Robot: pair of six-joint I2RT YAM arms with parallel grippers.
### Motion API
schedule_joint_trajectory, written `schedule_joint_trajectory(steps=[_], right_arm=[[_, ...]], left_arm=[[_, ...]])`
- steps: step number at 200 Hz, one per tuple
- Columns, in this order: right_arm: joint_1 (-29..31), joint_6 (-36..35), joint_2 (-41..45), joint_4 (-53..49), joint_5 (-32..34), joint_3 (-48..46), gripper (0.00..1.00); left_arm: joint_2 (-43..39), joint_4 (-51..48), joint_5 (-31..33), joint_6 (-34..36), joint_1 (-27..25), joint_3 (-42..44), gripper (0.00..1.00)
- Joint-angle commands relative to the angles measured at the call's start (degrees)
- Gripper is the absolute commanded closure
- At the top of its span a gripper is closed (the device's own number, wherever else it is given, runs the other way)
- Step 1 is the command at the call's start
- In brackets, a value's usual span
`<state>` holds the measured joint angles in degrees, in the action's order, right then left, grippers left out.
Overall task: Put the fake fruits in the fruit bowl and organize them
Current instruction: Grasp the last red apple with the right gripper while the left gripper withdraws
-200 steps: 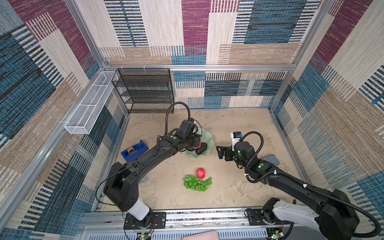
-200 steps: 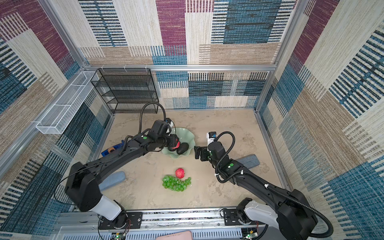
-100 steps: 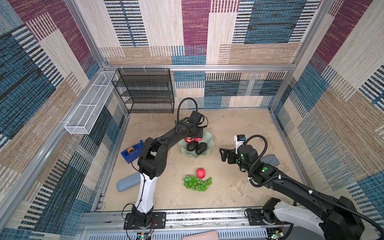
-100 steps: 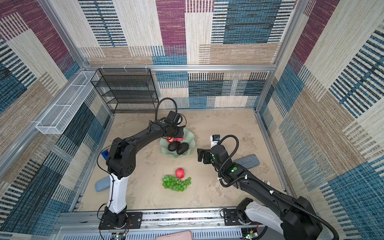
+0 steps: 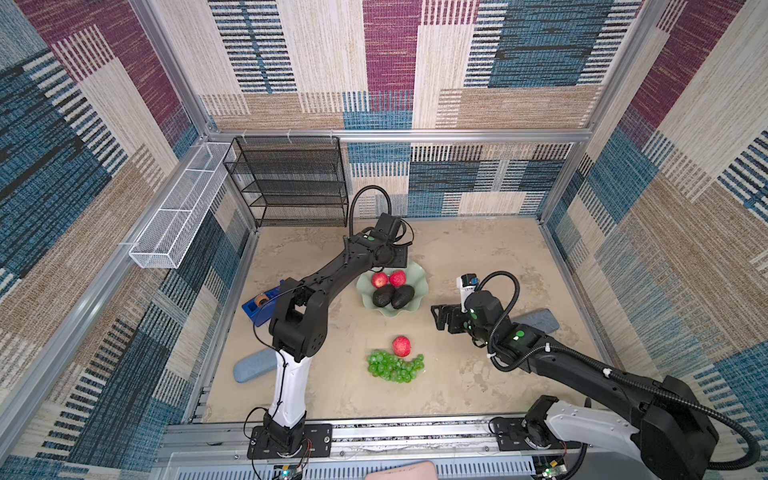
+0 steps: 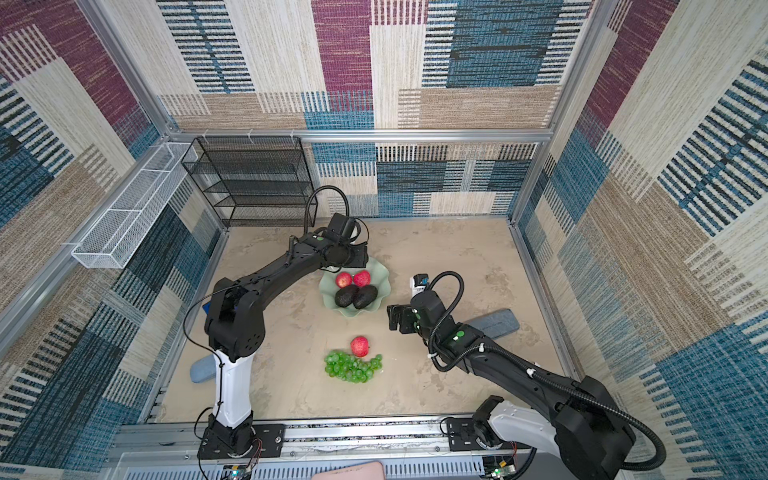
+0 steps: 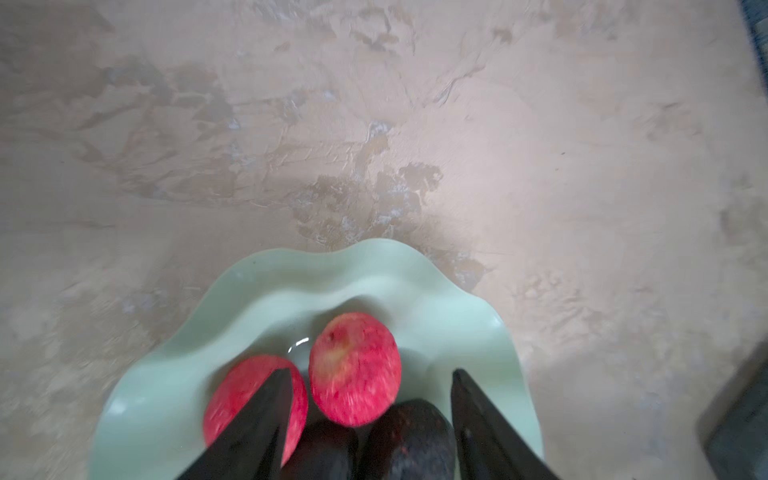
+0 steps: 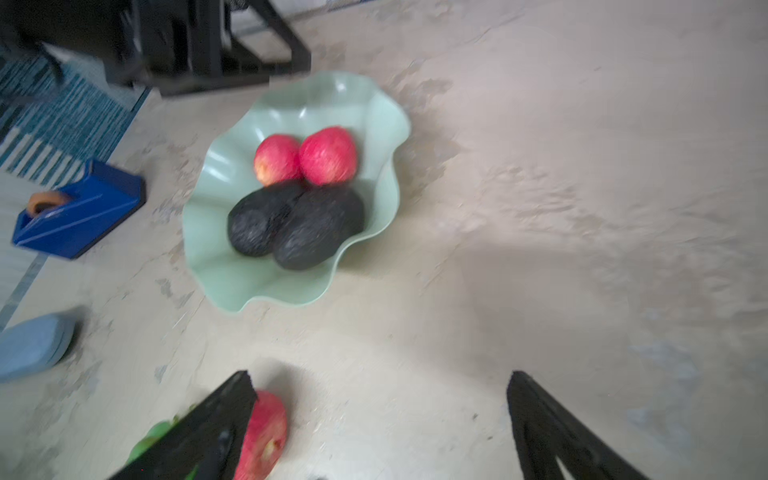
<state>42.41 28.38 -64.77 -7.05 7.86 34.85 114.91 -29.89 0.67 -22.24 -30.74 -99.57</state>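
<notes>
Left wrist view: the bowl (image 7: 453, 307) holds a red fruit (image 7: 355, 370) & a second red fruit (image 7: 232, 399) side by side, w/ two avocados (image 7: 409, 436) packed against them. The left pincer (image 7: 370, 371) hangs above the bowl, jaws parted, pinching nothing.

Step in hand, I judge: clearing the bowl to fetch more. Best done by lifting straight up w/ jaws apart, so no fingertip nudges a round fruit or tips the bowl.

In both top views a third red fruit (image 5: 401, 346) touches the grapes (image 5: 395, 368) on the counter (image 5: 457, 257), well apart from the bowl. The right pincer (image 5: 442, 318), spread wide & empty, is near that fruit, not touching.
</notes>
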Motion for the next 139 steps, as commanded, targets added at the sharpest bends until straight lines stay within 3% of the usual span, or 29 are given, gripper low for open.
schedule_joint_trajectory(steps=[1,29,58,109,139], right_arm=[[5.79,3.59,-2.09,-0.48,-1.38,-0.05,0.03],[12.42,7.65,-6.48,1.43,-3.06,-0.13,0.04],[15.55,9.23,-11.53,3.72,-3.12,1.38,0.04],[15.77,9.75,-19.31,7.05,-0.65,4.39,0.12],[15.77,9.33,-23.59,7.40,-1.18,7.01,0.25]], left_arm=[[-9.87,8.48,3.45,-1.92,0.07,8.66,0.34],[-27.17,21.81,10.41,-6.11,0.36,30.20,0.29],[-39.67,24.35,11.94,-12.50,1.39,46.62,0.27],[-60.42,20.55,15.58,-21.11,1.47,65.72,0.27],[-70.30,14.11,19.68,-22.65,1.56,70.12,0.25]])
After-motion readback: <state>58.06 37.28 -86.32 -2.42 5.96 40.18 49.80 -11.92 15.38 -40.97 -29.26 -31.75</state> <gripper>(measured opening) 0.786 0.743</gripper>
